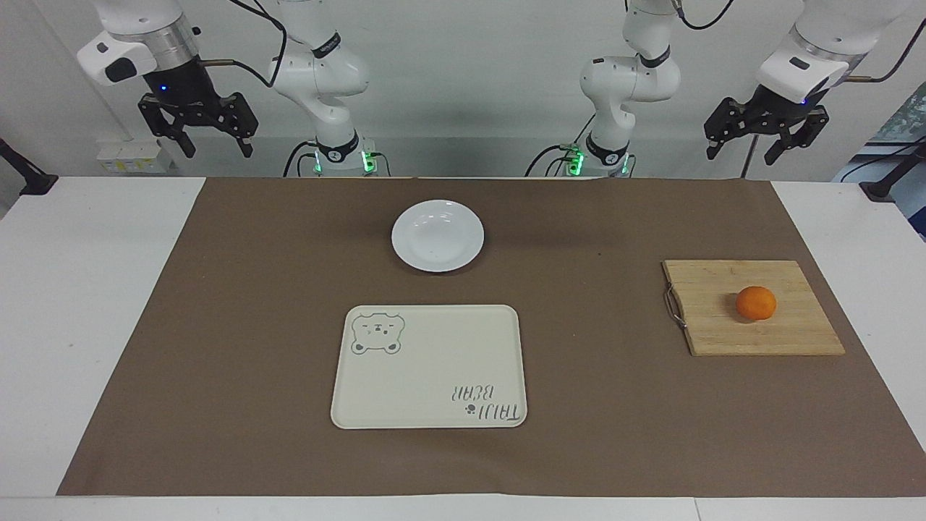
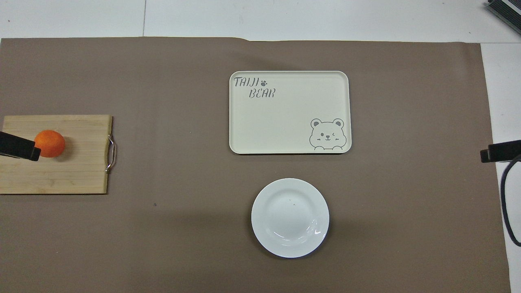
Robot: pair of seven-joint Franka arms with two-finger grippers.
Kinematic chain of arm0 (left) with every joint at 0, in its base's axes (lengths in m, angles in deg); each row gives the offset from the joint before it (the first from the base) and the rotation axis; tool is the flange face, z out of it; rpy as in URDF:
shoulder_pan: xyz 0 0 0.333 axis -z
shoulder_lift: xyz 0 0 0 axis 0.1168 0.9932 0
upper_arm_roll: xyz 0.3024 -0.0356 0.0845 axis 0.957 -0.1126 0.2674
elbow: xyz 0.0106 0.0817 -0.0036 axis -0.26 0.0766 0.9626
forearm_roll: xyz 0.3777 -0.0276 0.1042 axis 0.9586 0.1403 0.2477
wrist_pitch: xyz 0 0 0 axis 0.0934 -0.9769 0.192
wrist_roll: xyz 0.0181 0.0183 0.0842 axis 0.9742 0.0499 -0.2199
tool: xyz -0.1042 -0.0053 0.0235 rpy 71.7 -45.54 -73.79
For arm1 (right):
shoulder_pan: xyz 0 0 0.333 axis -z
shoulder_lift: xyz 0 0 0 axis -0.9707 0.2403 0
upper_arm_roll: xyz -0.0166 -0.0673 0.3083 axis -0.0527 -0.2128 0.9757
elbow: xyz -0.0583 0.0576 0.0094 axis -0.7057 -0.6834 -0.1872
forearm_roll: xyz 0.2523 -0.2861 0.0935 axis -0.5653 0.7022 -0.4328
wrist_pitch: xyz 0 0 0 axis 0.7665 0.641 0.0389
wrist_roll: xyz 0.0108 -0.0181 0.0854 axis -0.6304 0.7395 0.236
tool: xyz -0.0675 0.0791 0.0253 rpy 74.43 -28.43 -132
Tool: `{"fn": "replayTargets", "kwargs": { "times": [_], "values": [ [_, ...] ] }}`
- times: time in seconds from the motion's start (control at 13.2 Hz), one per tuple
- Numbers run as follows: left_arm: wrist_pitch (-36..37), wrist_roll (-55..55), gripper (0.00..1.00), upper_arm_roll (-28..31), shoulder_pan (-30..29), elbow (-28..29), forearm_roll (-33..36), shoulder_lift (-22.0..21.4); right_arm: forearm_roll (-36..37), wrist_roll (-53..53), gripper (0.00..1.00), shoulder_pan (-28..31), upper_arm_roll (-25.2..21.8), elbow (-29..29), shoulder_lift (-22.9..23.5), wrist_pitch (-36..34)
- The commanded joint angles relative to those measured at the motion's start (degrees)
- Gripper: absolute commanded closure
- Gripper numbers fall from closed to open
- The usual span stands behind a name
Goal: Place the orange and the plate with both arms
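Observation:
The orange sits on a wooden cutting board toward the left arm's end of the table. The white plate lies bare on the brown mat, nearer to the robots than the cream bear tray. My left gripper hangs open high above the table's edge at its own end; only a fingertip shows in the overhead view, covering part of the orange. My right gripper hangs open and high at the other end, holding nothing.
The brown mat covers most of the white table. The cutting board has a metal handle on the side facing the tray. A dark cable loops at the right arm's end of the table.

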Motion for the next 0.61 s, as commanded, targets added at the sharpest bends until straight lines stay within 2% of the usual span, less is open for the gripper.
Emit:
{"fn": "replayTargets", "kwargs": {
  "times": [0.0, 0.23, 0.53],
  "values": [
    [-1.14, -0.48, 0.0, -0.38, -0.54, 1.03, 0.16, -0.87, 3.81, -1.35, 0.0, 0.14, 0.9, -0.41, 0.66, -2.51],
    [-1.32, -0.66, 0.0, -0.38, -0.54, 1.03, 0.33, -0.87, 3.48, -1.44, 0.0, 0.4, 1.34, -3.22, 2.59, -2.97],
    [-1.93, -1.44, 0.0, -0.38, -1.76, 1.72, 0.16, -1.31, 2.42, -1.26, 0.0, 1.02, 0.81, -2.79, 2.16, -2.36]
  ]
}}
